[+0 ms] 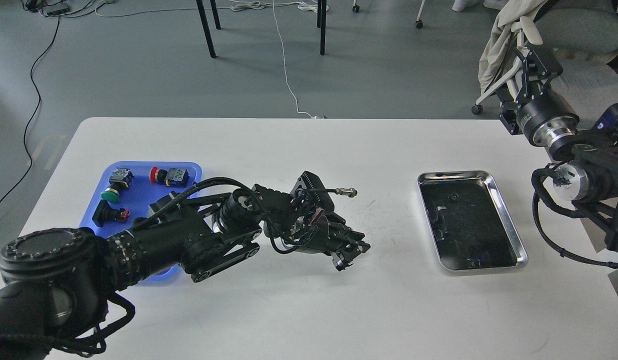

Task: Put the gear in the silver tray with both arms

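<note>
Silver tray [509,220]: shiny rim, dark reflective bottom, long axis 11-to-5 o'clock. Left gripper [350,254]: fingers nearly closed; right gripper [526,52]: fingers wide open.

The silver tray [509,220], a shiny rectangular steel tray with rounded corners, raised rim and dark reflective bottom, lies flat on the right part of the white tabletop [309,300], its long side running away from the robot.

Left tool [350,252] hovers over the white table [309,310], between blue tray [139,200] and silver tray [509,225].
</note>
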`<state>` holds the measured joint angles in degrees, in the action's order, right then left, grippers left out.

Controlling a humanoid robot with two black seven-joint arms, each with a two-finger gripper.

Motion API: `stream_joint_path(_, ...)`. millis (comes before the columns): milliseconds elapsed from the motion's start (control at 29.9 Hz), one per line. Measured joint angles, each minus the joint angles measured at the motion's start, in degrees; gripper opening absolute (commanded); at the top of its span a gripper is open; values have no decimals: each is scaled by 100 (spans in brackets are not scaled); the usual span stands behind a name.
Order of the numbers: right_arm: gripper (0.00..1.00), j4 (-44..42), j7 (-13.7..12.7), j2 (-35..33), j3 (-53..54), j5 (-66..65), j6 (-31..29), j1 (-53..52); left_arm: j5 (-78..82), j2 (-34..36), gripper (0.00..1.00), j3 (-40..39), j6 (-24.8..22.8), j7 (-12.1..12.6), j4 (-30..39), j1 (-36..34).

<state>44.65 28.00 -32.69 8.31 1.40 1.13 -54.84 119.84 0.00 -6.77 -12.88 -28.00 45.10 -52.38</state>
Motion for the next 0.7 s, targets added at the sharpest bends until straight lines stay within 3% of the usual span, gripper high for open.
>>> stream_joint_path(702, 97, 29, 0, 0, -13, 0, 52, -4, -12, 0, 14, -22, 49, 0, -72, 116)
